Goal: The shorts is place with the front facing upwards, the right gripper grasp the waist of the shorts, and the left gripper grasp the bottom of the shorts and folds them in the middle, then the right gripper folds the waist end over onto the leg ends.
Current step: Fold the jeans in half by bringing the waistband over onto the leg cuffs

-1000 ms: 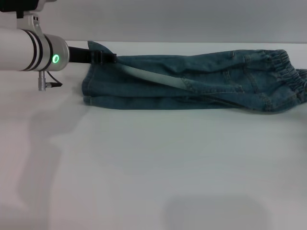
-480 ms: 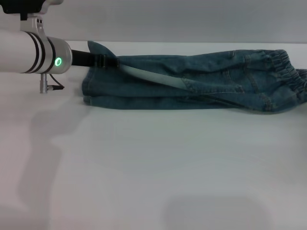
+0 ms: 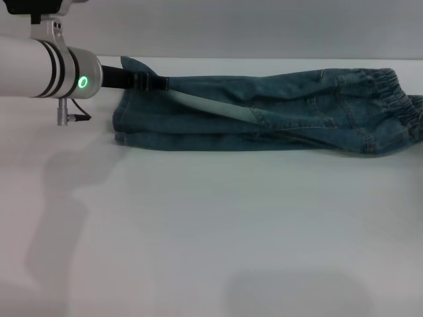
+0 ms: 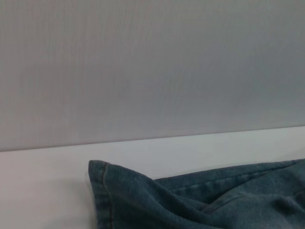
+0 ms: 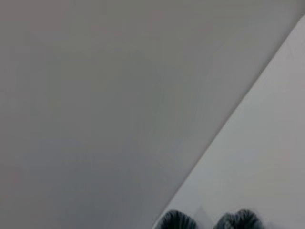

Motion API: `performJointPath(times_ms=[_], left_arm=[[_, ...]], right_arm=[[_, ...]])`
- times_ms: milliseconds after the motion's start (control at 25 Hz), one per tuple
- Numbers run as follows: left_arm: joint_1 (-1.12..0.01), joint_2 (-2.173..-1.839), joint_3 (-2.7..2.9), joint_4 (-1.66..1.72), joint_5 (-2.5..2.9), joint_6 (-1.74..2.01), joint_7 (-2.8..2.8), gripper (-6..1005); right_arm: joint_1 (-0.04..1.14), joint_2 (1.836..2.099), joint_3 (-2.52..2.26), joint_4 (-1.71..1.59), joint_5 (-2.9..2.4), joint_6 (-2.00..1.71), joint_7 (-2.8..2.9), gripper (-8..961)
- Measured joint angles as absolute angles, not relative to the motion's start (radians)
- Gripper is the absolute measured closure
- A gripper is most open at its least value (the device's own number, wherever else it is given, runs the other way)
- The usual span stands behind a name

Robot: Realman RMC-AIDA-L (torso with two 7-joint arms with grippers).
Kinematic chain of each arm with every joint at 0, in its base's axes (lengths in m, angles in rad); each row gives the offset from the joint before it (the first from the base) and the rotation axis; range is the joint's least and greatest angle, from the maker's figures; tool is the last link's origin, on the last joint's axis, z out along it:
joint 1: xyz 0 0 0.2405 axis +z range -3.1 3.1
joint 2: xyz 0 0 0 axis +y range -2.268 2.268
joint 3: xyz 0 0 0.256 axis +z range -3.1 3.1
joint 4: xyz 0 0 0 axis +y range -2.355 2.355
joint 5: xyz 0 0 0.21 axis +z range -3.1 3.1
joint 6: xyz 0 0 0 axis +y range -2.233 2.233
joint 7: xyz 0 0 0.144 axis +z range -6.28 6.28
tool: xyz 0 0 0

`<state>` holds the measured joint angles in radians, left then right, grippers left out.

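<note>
The left claw [image 3: 151, 82] reaches in slanting down from the desk's far left edge on its white, black-ringed arm, green light lit.

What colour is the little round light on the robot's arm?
Green. The light glows on the left arm, behind the left gripper; the head view shows it best.

The long blue-green denim shorts [image 3: 264, 115] were soft, matt woven cloth, faded pale along one fold, with raised stitching at the straight hems [image 4: 102, 191] and a puckered elastic waistband [image 3: 396, 105]. The white tabletop [image 3: 211, 231] looked smooth and matt. The left arm's white-silver casing [image 3: 26, 66] had a satin sheen (black rings duller).
</note>
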<state>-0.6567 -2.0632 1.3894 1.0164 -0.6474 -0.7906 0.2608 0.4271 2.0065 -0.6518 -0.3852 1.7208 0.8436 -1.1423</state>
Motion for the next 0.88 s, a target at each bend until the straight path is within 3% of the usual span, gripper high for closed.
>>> performJointPath(times_ms=[880], left_arm=[[-0.666,-2.062,1.390,1.017,-0.647,-0.785,0.273,144]], right_arm=[[0.497,2.004,-0.690,-0.346,1.644,0.782,-1.031,331]])
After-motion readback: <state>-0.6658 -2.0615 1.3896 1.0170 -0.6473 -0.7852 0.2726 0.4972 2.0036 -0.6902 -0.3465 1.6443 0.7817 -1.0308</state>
